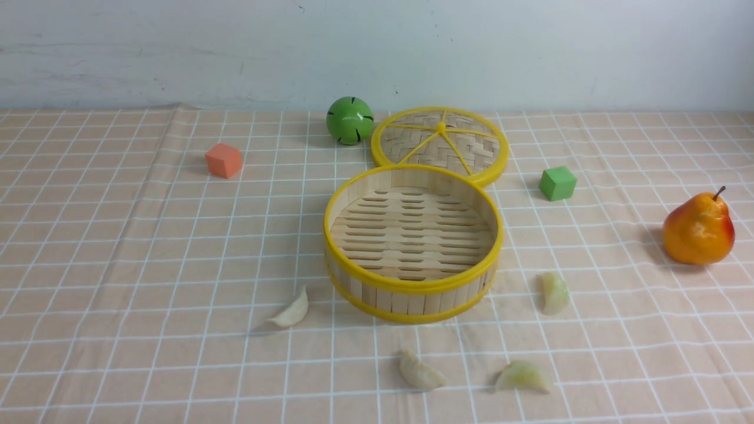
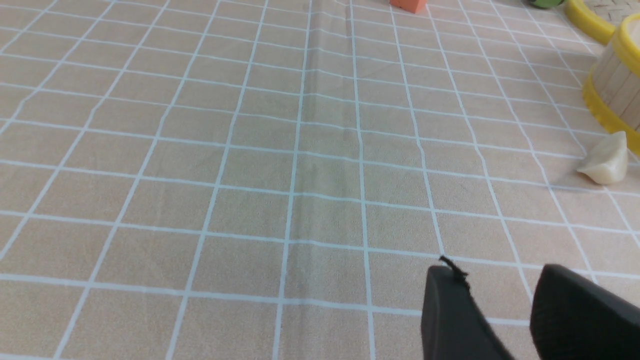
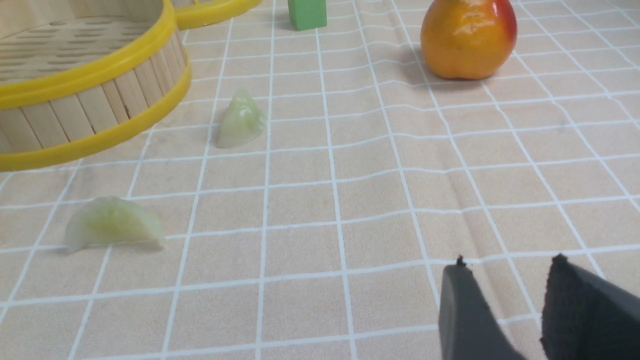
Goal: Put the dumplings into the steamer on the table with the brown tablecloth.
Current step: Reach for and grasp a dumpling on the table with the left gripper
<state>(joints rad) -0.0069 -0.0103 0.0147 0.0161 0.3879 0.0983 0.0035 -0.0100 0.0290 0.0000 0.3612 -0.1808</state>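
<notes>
Both arms' black fingers (image 2: 452, 305) open, cream crescent dumpling (image 1: 291, 309) left of round bamboo steamer (image 1: 412, 288), long axis slanting near-left to far-right, tips pointing those ways

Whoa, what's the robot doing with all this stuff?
Nothing is being picked up right now. The robot's left gripper and right gripper are both open and empty above the cloth. Its job is to put the dumplings in the round steamer, but the steamer is empty. All four dumplings, two whitish and two pale green, lie on the tablecloth around its near side.
</notes>
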